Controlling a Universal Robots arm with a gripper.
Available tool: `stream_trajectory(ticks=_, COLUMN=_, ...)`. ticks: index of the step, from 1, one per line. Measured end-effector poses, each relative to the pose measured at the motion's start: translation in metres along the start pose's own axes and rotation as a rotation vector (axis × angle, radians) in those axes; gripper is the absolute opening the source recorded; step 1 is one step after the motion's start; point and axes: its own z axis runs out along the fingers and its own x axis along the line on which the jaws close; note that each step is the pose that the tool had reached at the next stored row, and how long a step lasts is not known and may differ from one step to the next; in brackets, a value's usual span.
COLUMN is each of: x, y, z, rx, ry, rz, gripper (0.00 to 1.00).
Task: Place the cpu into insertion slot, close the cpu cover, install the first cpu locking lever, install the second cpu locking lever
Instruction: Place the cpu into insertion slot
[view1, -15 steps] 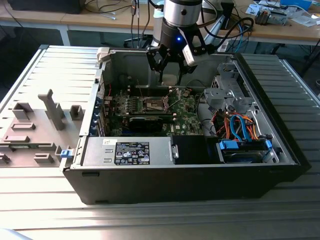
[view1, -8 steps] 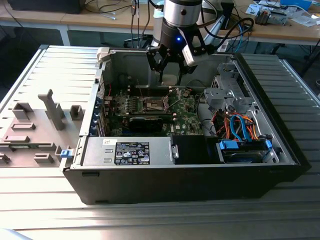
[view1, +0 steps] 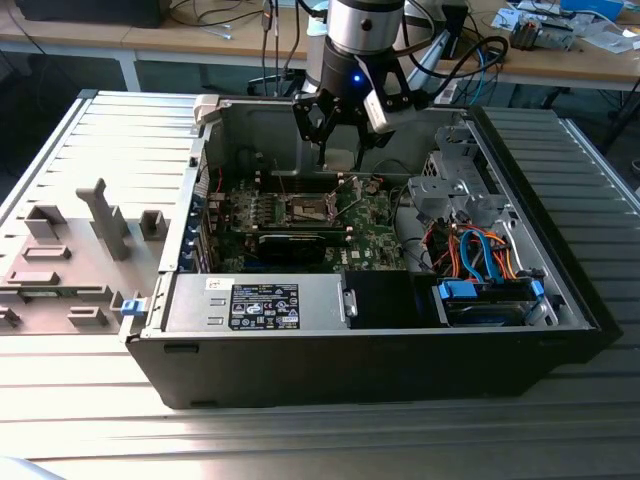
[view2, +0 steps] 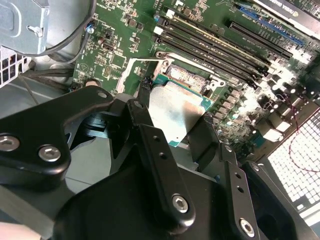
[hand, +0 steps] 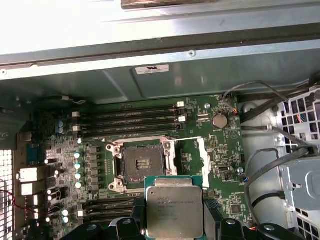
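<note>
I can read none of the print here. In the exterior view a black label (view1: 265, 306) with white marks lies on the grey box (view1: 195, 305) along the case (view1: 350, 375) edge. In the first wrist view there is a white sticker (hand: 151, 69) on the case's inner wall and faint engraving on the cpu (hand: 174, 210).

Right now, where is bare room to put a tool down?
The slatted table is bare on the near side of the case and at the exterior view's right of it. Crowded: grey fixtures at that view's left, cables inside the case.
</note>
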Motion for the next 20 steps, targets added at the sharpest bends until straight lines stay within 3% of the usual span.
stream_trajectory(ticks=20, x=0.0000, y=-0.0001, z=0.0009, rx=-0.0004, ry=-0.0021, rz=0.026, gripper=0.54)
